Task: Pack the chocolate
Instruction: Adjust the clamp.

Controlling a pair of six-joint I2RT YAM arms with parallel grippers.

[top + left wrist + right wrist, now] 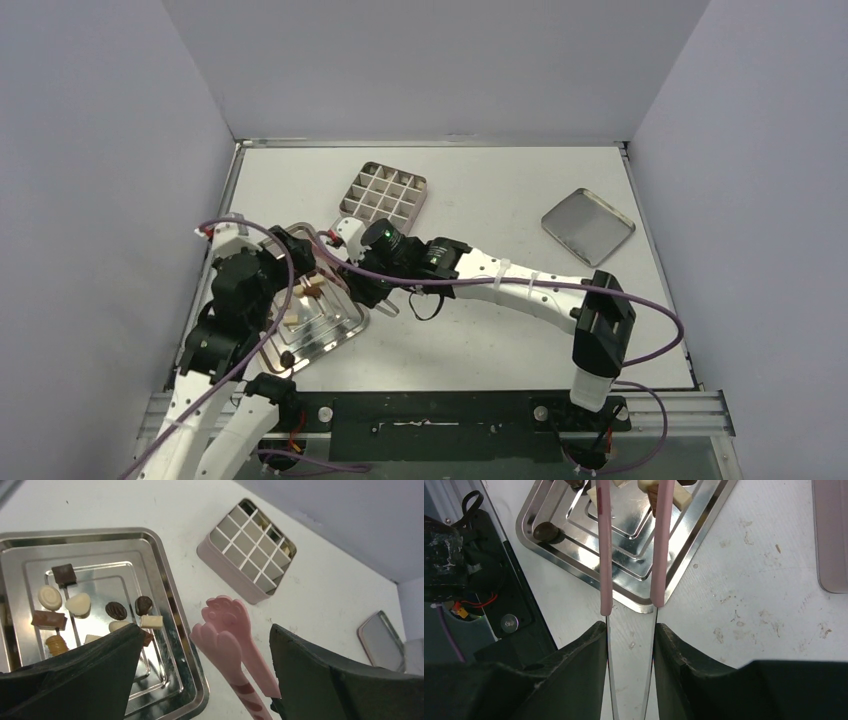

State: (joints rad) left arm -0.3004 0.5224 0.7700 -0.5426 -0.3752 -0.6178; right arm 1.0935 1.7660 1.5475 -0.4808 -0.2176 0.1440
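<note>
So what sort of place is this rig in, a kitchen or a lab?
Most likely a lab test cell, not a kitchen: a white table boxed in by blank grey walls, with the robot arms bolted to a metal rail at its near edge.

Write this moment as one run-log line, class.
left gripper: open, by tray | right gripper: holding tongs, tips near chocolate | chocolate: in tray | tin: uncovered, beyond tray

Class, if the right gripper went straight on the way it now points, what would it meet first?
The right gripper holds pink tongs that lead the way, so these would likely touch the chocolate on the silver tray first. Their height above it is unclear.
</note>
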